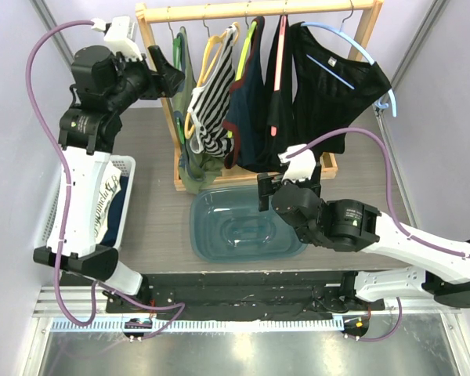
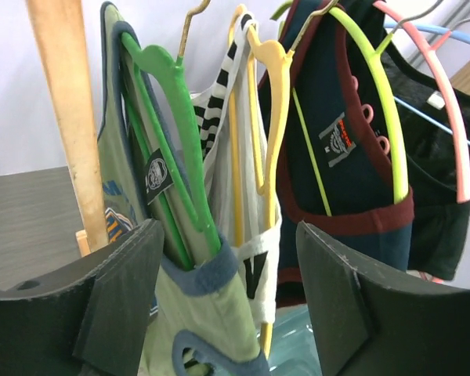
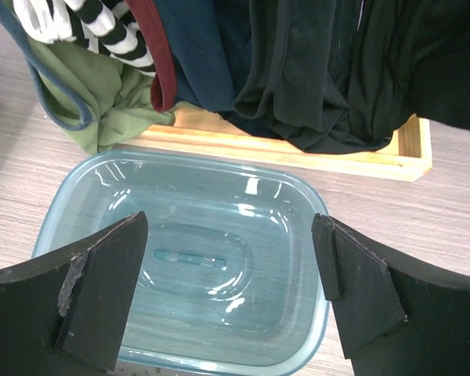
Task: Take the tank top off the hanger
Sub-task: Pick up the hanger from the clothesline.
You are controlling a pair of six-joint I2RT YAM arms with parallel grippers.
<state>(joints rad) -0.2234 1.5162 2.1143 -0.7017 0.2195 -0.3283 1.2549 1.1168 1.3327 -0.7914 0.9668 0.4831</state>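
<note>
Several tank tops hang on a wooden rack (image 1: pixel 258 9). The leftmost is a pale green tank top (image 2: pixel 211 305) with blue trim on a green hanger (image 2: pixel 172 117); it also shows in the top view (image 1: pixel 194 174) and the right wrist view (image 3: pixel 102 94). My left gripper (image 1: pixel 166 72) is open at the rack's left end. In the left wrist view, the left gripper (image 2: pixel 231 305) has its jaws just short of the green top's shoulder, not touching it. My right gripper (image 1: pixel 270 192) is open and empty, above the blue tub (image 3: pixel 219 211).
Beside the green top hang a striped top on a yellow hanger (image 2: pixel 270 63), a navy top (image 2: pixel 352 157) on a lime hanger, and black tops (image 1: pixel 337 86). A white basket (image 1: pixel 127 166) of clothes stands at left. The rack's wooden base (image 3: pixel 298 149) lies behind the tub (image 1: pixel 196 231).
</note>
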